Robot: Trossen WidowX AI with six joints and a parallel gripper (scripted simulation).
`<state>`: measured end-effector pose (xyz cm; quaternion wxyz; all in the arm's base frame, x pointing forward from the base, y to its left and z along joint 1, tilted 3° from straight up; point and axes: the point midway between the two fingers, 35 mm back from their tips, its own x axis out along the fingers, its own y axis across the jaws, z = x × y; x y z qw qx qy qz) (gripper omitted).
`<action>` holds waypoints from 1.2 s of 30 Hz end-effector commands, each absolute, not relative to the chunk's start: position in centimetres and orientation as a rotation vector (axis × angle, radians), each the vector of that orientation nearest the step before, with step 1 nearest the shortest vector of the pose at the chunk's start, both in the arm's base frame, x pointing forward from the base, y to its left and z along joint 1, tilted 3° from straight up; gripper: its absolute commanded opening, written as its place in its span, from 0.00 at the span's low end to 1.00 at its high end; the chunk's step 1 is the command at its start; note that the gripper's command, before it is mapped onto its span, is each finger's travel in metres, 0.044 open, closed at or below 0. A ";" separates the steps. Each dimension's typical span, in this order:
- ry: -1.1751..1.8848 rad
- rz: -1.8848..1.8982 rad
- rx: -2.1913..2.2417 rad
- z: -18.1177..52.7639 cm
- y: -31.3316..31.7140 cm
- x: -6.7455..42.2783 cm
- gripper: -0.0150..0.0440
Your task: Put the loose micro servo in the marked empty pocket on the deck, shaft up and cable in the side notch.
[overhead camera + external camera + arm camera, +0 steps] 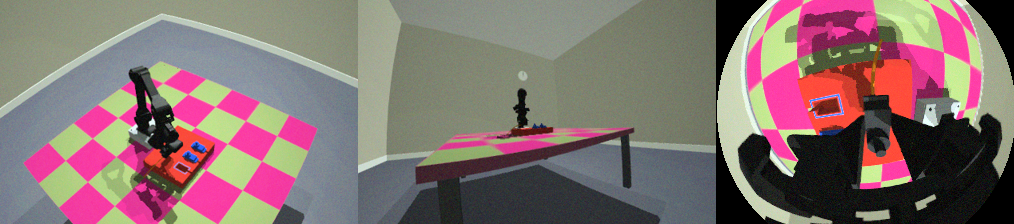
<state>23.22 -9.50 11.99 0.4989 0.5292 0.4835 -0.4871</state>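
Micro servo (pixel 876 124), dark grey, clamped between the jaws, which stand partly closed upon it; its thin cable (pixel 874 70) trails away over the deck. Beyond it lies the red deck (pixel 160 162), the outlined empty pocket (pixel 182 167) to one side of the gripper (pixel 165 152). Two blue seated servos (pixel 191 157) occupy the deck farther along. Checkered worktop (pixel 248 160) beneath.

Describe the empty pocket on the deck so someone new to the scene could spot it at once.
Start at the checkered pink-and-green table top, then find the red deck beside the arm's grey base. Along the deck's far side from the base runs a row of three spots: two hold blue servos, and the pocket is the end one, a dark recess with a pale outline and nothing blue in it.
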 end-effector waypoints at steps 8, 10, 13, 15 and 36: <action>1.314 -0.896 0.994 12.1 -9.5 23.4 0.25; 1.336 -0.845 0.940 12.1 -9.5 23.4 0.25; 1.367 -0.768 0.859 12.1 -9.5 23.4 0.25; 1.386 -0.717 0.805 12.1 -9.5 23.4 0.25; 1.500 -0.172 0.227 12.1 -9.5 23.4 0.25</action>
